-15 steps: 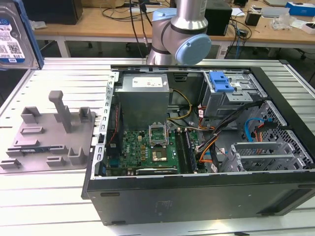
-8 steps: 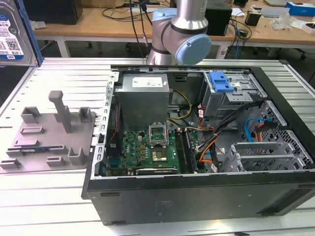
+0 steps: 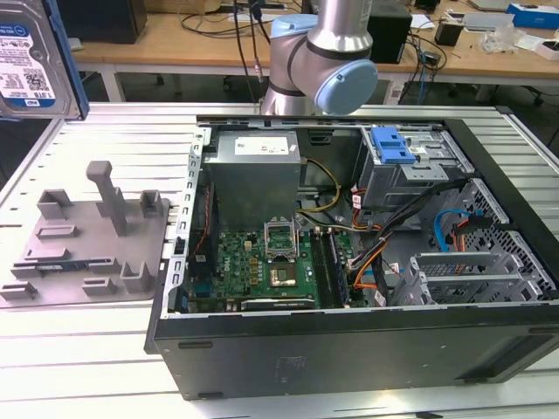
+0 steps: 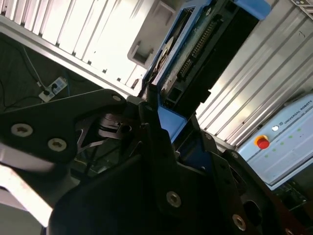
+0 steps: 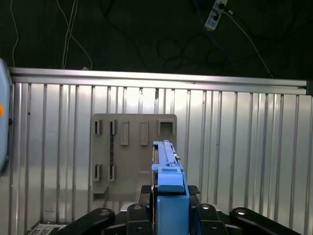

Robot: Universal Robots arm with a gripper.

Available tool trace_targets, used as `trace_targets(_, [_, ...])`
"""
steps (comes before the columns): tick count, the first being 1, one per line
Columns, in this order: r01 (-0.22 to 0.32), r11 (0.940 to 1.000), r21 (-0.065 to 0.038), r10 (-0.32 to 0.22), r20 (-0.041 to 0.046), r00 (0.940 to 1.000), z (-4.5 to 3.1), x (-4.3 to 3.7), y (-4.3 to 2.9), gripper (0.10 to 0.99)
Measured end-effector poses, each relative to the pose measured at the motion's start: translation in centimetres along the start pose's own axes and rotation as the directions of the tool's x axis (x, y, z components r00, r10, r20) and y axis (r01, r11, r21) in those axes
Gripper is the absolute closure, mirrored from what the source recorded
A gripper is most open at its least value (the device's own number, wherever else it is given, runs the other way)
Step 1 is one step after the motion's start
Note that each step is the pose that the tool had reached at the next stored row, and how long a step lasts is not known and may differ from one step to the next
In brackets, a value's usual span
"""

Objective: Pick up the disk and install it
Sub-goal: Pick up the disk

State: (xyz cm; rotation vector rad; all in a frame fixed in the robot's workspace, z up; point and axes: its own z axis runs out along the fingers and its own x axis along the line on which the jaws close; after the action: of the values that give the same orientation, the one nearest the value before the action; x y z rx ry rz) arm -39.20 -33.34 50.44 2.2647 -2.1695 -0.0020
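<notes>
Disk point(image 3: 35, 57) sits clamped edge-on between the closed fingers of the gripper point(image 5: 168, 203), held clear of the ribbed metal table point(image 3: 87, 349). It appears at the far corner on the exterior view's left, with its label facing the camera, above and beyond the grey holder tray point(image 3: 87, 236) that lies flat on the table. In the first wrist view the disk's blue carrier edge stands upright in front of that tray. The open computer case point(image 3: 349, 349) lies beside the tray on the exterior view's right. A blue plastic latch point(image 3: 390, 144) is at its far side, and the arm point(image 3: 319, 52) rises behind it.
</notes>
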Motion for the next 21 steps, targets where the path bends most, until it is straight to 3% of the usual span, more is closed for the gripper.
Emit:
trace_targets(8, [0.0, 1.0, 0.0, 0.0, 0.0, 1.0, -0.01, 1.86, -1.83, 0.718])
trace_targets(9, [0.0, 1.0, 0.0, 0.0, 0.0, 1.0, -0.01, 2.37, -2.47, 0.718])
trace_targets(16, [0.0, 1.0, 0.0, 0.0, 0.0, 1.0, -0.02, 4.15, -5.06, 0.718])
trace_targets(21, [0.0, 1.0, 0.0, 0.0, 0.0001, 1.0, -0.02, 5.33, -7.54, 0.718])
